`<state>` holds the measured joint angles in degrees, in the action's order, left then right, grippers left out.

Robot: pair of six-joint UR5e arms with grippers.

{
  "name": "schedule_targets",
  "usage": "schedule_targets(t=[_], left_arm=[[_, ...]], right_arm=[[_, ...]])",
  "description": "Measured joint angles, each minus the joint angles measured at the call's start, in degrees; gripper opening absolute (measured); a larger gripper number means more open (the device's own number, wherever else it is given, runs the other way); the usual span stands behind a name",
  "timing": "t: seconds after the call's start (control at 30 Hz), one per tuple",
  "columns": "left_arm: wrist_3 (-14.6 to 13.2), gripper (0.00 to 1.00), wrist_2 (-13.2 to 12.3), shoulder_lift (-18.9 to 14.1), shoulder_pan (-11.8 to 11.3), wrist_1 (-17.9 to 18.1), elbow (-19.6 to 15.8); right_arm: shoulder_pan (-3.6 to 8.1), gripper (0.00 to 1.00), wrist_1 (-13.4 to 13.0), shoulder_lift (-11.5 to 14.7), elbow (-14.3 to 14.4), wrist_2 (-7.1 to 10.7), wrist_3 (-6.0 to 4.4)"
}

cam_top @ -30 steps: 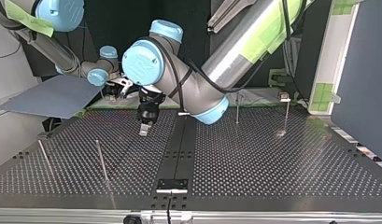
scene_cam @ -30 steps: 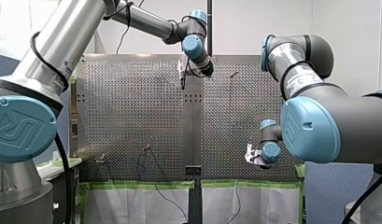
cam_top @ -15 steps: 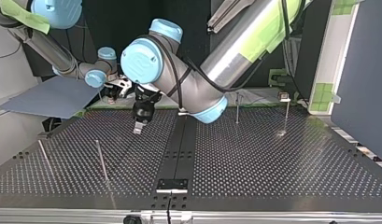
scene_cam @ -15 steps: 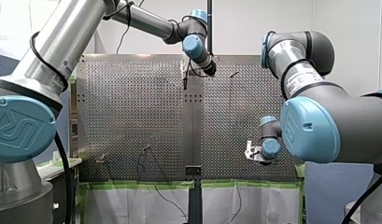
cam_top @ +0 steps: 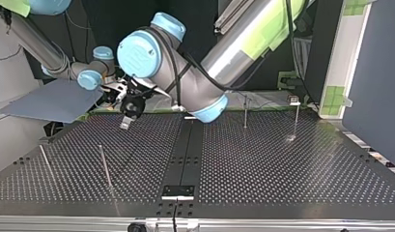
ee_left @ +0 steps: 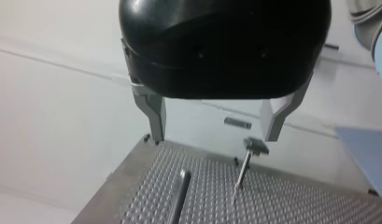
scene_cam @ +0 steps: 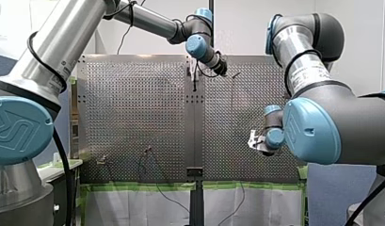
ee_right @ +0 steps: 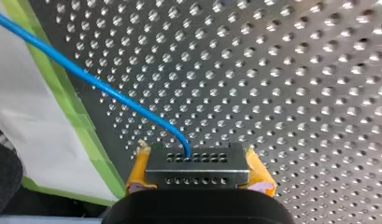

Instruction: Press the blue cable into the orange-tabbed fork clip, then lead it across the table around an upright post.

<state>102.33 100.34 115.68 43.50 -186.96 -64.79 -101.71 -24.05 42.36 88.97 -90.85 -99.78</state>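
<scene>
At the table's near edge, near the top middle of the front view, our right gripper (ee_right: 198, 161) is clamped on the blue cable (ee_right: 109, 90). Its yellow pads (ee_right: 138, 175) are apart, on either side of a grey metal block with holes, and the cable leaves the tips and runs off past the green tape (ee_right: 81, 116) on the edge of the perforated table (ee_right: 296, 70). No clip or post shows in that wrist view, only bare holes.

Our left gripper (ee_left: 215, 135) hangs over the far side, right of centre in the front view. Its metal fingers (ee_left: 156, 116) are apart with nothing between them. Ahead of it stand a flat-headed post (ee_left: 247, 161) and, closer, a plain rod (ee_left: 179, 200), both upright.

A reddish-tipped fitting (scene_cam: 148, 149) by the near edge at the front view's left could be the fork clip, but it is too small for us to say.

Step, as we judge it: first one, not done. The cable is in hand and not seated in any clip, and the routing around a post has not begun.

The next move calls for carrying the held stretch over to the clip, lining it up with the fork slot and pushing it straight down. The grip has to stay firm so the cable doesn't slide through the pads. The open left gripper looks placed to take or guide the cable near the posts later, but that is a guess.
</scene>
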Motion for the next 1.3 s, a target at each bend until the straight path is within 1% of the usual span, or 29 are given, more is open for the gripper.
schedule_targets(t=[0.07,0.13,0.33,0.37,0.43,0.7,0.8,0.9,1.03,1.13,1.3], left_arm=[[0.3,1.0,-0.3,0.0,0.4,0.0,-0.2],[0.4,1.0,-0.2,0.0,0.8,0.0,-0.5],[1.3,1.0,0.0,0.0,1.3,0.7,-2.1],[1.6,1.0,0.1,0.0,1.4,0.9,-2.3],[2.5,1.0,0.2,0.0,1.4,1.6,-2.9],[4.8,1.0,1.1,0.6,1.0,2.8,-4.2],[5.5,1.0,0.5,1.6,1.0,3.0,-4.2],[5.9,1.0,-0.5,3.0,1.0,3.4,-4.3],[7.3,1.0,-1.1,5.0,1.2,4.9,-4.3],[8.6,1.0,-0.5,6.0,1.2,5.8,-4.3],[9.9,1.0,1.1,6.4,1.0,6.0,-4.3]], right_arm=[[0.08,0.0,-0.1,1.1,0.6,0.69,-0.84],[0.13,0.0,-0.1,1.9,0.9,1.0,-1.56],[0.55,0.0,-0.3,4.8,1.1,1.27,-4.19],[0.64,0.0,-0.3,5.3,1.1,1.31,-4.56],[0.75,0.0,-0.3,6.2,1.1,1.43,-4.88],[0.73,0.0,-0.2,10.4,1.1,1.73,-5.15],[0.45,0.0,-0.3,12.0,1.1,1.93,-5.16],[0.21,0.0,-0.4,13.7,1.1,2.06,-5.13],[0.09,0.0,-0.3,15.7,1.1,2.46,-5.03],[0.08,0.0,-0.3,17.2,1.1,2.61,-5.01],[0.24,0.0,-0.3,19.6,1.1,3.03,-5.0]])
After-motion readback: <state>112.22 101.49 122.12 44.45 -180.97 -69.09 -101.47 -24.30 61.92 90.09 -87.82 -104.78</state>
